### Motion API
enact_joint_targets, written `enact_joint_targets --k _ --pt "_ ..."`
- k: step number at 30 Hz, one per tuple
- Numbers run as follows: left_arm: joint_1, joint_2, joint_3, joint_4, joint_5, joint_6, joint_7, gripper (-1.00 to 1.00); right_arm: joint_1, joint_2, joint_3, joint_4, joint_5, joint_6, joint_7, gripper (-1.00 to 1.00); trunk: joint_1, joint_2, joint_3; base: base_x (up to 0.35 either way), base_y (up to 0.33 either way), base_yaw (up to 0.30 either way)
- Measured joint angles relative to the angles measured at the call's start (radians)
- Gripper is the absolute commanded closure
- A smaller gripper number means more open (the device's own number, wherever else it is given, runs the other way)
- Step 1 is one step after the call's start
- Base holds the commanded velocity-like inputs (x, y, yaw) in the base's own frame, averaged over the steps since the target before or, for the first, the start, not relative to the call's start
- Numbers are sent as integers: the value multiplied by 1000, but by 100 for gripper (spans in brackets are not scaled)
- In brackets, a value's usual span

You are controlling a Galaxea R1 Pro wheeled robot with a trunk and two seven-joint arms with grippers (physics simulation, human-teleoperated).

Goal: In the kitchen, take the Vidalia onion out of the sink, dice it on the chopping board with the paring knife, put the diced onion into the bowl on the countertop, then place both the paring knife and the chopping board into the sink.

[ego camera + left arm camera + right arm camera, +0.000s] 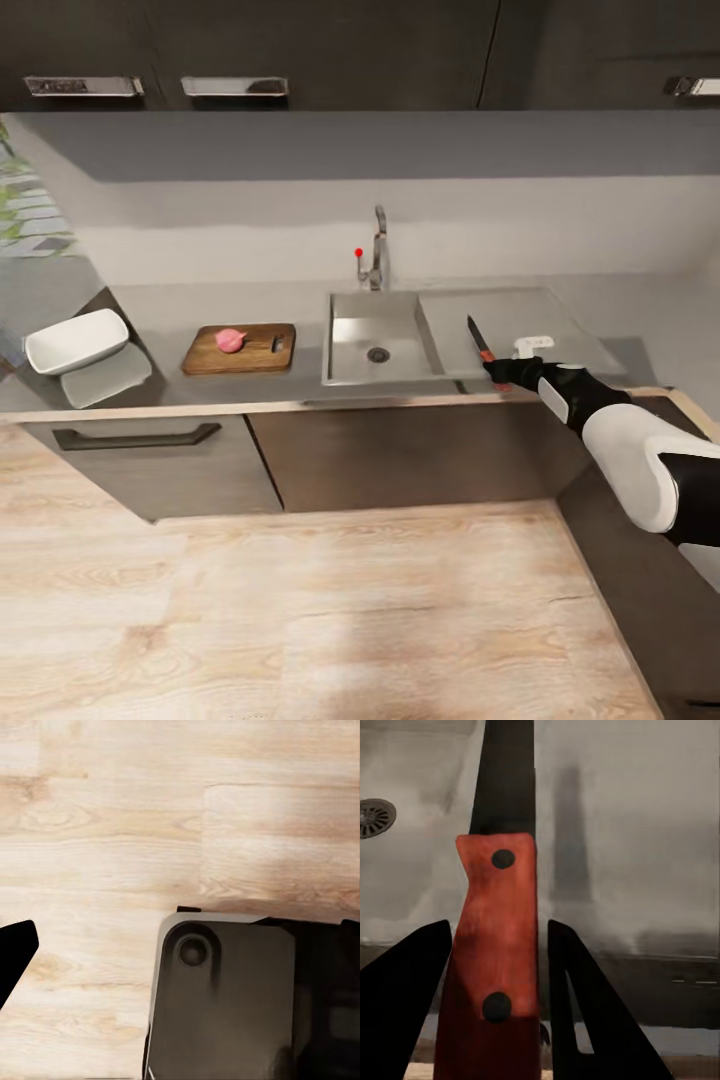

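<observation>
Okay, quick rundown of the kitchen right now:

Right gripper (497,372): out over the front edge of the drainboard, fingers (585,1020) sitting on either side of a red knife handle. Looks like a pinch, but I can't tell for sure whether the pads actually touch it.

Knife (478,340): red handle with two dark rivets (496,952), dark blade pointing away from the robot over the drainboard, just right of the basin. Doesn't look like a black-handled one.

Sink (400,310): grey basin with the round drain (377,354) in the middle, flat drainboard to its right, chrome tap (378,250) with a red knob behind it.

Chopping board (255,358): wooden, flat on the countertop just left of the sink.

Onion (230,340): pinkish, sitting on the board, left of centre. A handle slot is cut through the board's right part.

Bowl (76,340): white and square, at the far left of the countertop (170,310), with its pale reflection just below it.

Left gripper: a black fingertip (15,952) shows above the wooden floor (112,832), next to the robot's dark base (225,1005). Can't tell if it's spread or closed.
</observation>
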Motion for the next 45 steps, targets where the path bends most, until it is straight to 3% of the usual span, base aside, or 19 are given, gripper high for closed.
enact_joint_targets --k 30,36,45 --pt "0 0 0 0 0 0 0 -100 0 9 0 0 0 0 -1 100 0 0 -3 180 235 279" --pt "0 0 0 0 0 0 0 -100 0 7 0 0 1 0 -1 100 0 0 -3 5 300 31" --pt "0 0 0 -1 0 0 0 -100 0 6 -1 -1 1 0 3 100 0 0 6 0 315 -200"
